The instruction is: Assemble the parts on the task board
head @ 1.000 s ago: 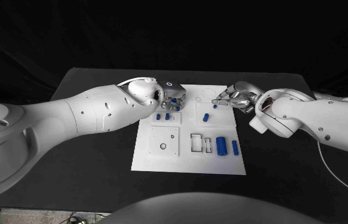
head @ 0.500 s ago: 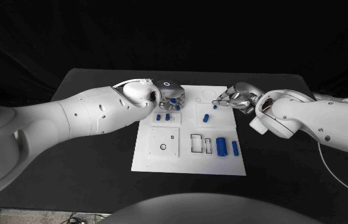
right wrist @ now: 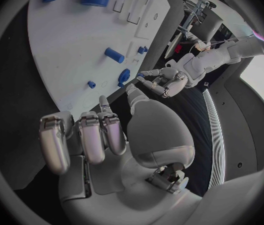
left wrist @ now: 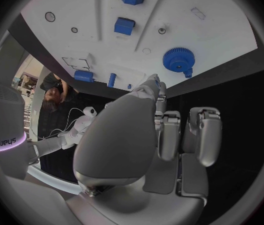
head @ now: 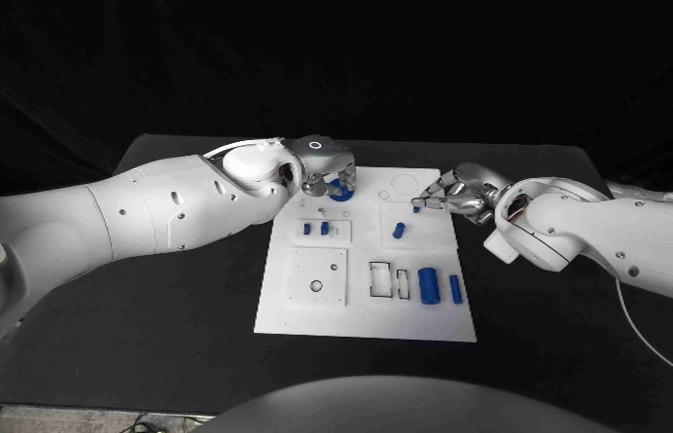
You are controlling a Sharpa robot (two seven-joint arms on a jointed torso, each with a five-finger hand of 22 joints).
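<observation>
A: What is changing at the far end of the task board [head: 365, 321]?

B: The left hand [head: 326, 172] is lifting off. A second ago it was sitting low over the far left corner, covering that spot; now it is hanging higher and further back, and a blue gear [head: 341, 193] is showing on the board just below its fingertips.

A: So the gear is placed?

B: Probably. In the left wrist view the gear [left wrist: 179, 60] is lying flat near the board's edge, toothed rim all round, a hub hole in the middle, a small blue piece against its rim. Whether it is fully seated I cannot tell from here.

A: And the fingers?

B: The left hand's fingers are lying side by side, lightly curled, holding nothing. The right hand [head: 451, 196] is staying at the far right edge, fingers nearly closed.

A: What is left?

B: Blue cylinders [head: 439, 284] are lying loose near the rectangular slots, a small peg [head: 399, 227] mid-board, two short pieces [head: 316, 227] on the left.
</observation>
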